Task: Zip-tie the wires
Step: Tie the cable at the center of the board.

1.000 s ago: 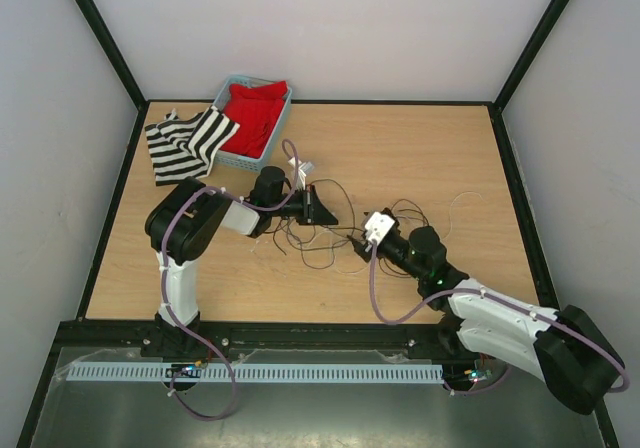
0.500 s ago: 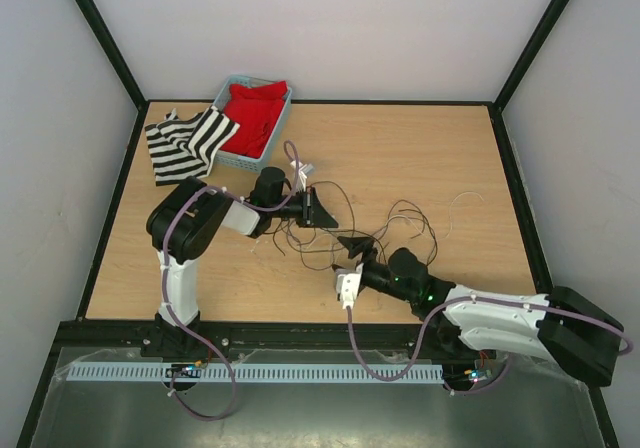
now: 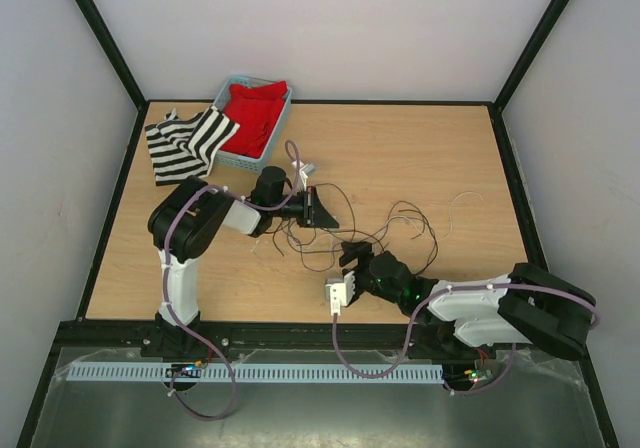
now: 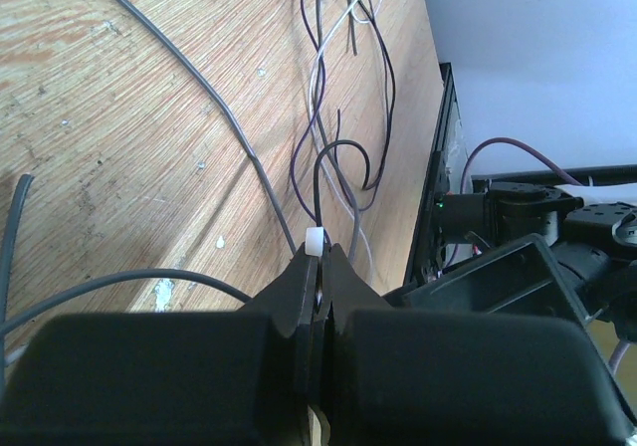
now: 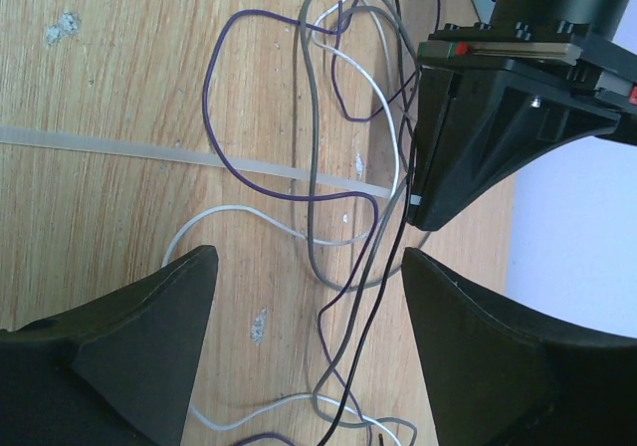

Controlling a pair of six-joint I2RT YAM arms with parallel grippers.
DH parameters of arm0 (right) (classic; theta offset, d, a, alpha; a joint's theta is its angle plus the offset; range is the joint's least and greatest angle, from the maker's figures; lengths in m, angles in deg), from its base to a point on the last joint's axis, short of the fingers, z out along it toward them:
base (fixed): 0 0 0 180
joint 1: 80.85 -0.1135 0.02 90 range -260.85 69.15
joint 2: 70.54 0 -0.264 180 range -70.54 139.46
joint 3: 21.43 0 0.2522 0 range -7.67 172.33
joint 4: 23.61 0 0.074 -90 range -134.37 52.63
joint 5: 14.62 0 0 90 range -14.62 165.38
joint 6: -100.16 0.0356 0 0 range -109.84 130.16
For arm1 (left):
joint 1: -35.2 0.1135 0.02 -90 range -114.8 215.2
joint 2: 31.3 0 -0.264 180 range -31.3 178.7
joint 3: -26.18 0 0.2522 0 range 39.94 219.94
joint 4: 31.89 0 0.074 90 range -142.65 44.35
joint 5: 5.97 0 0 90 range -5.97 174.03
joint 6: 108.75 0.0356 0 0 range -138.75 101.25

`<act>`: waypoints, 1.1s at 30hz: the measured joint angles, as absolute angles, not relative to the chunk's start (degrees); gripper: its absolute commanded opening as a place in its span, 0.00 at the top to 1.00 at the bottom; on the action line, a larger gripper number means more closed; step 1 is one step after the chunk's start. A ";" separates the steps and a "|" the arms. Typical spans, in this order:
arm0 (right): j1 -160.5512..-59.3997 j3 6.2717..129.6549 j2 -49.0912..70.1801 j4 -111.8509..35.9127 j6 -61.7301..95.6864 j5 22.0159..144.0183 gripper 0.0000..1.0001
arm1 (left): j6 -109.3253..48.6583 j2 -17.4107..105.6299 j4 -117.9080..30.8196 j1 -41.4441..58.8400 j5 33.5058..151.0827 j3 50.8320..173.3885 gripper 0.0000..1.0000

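Right end effector (image 5: pixel 309 257) swung back toward its base, gaping wide over the wires (image 5: pixel 206 93); zip tie (image 5: pixel 119 149) lies flat on the desk (image 5: pixel 100 48) ahead, crosswise, one end seemingly pinched in the left end effector (image 4: pixel 317 252).

I see the wires (image 5: pixel 314 199) as a loose tangle of thin purple, grey, white and black strands, curling in loops flat on the tabletop (image 5: pixel 100 48). The zip tie (image 5: pixel 149 151) is a pale, straight, narrow strip. It lies flat under the strands, and several of them cross over one end of it.
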State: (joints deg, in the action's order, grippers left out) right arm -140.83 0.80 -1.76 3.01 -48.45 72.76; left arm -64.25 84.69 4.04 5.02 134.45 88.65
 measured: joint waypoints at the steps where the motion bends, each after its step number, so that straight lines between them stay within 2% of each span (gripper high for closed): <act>1: -140.83 0.80 -1.04 3.47 -48.62 72.76 0.15 | -64.27 84.71 4.04 5.02 134.47 88.65 1.00; 33: -140.94 0.91 6.26 12.41 -48.60 75.89 0.14 | -64.49 84.73 4.04 5.02 134.53 88.65 1.00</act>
